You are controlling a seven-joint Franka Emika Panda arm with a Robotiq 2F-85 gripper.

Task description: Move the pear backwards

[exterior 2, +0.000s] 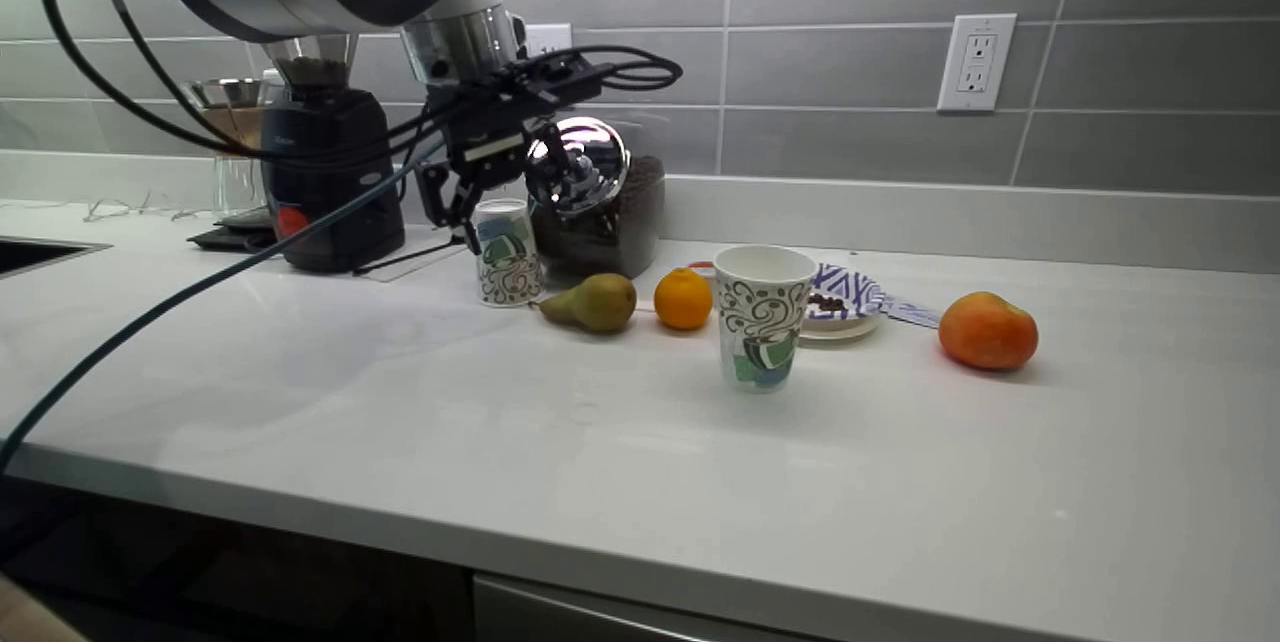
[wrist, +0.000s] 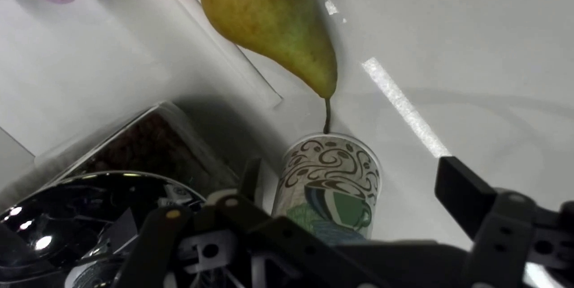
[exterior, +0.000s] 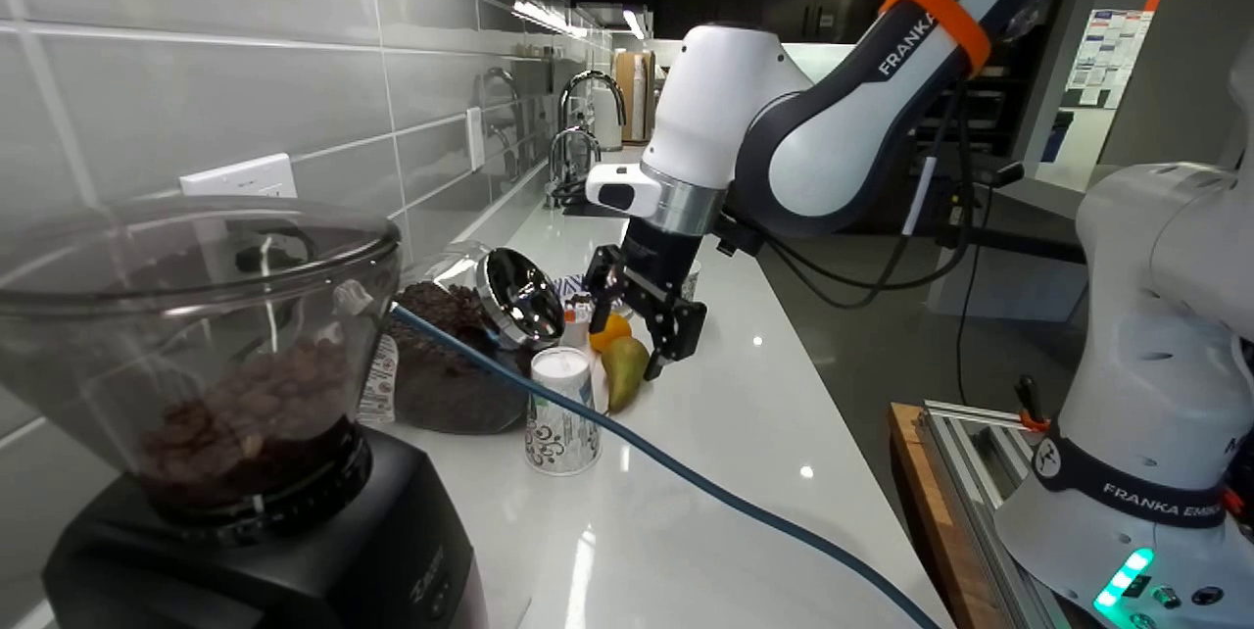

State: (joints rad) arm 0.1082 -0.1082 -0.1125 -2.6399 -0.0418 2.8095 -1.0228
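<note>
So my gripper (wrist: 353, 184) was spread wide with nothing in it, and in the wrist view the pear (wrist: 269, 23) lay on its side at about 11 o'clock, stem pointing toward 5 at the rim of an upside-down cup (wrist: 332, 176) (couldn't tell if they touched). I figured the jaws stood roughly 9-to-3 so they'd close across the pear's belly, though the jar (wrist: 148, 158) crowding in at 9 left that side kinda tight. The orange (exterior 2: 683, 299) sat just off the fat end at 3 o'clock in an exterior view, so I guessed lifting beat shoving.
</note>
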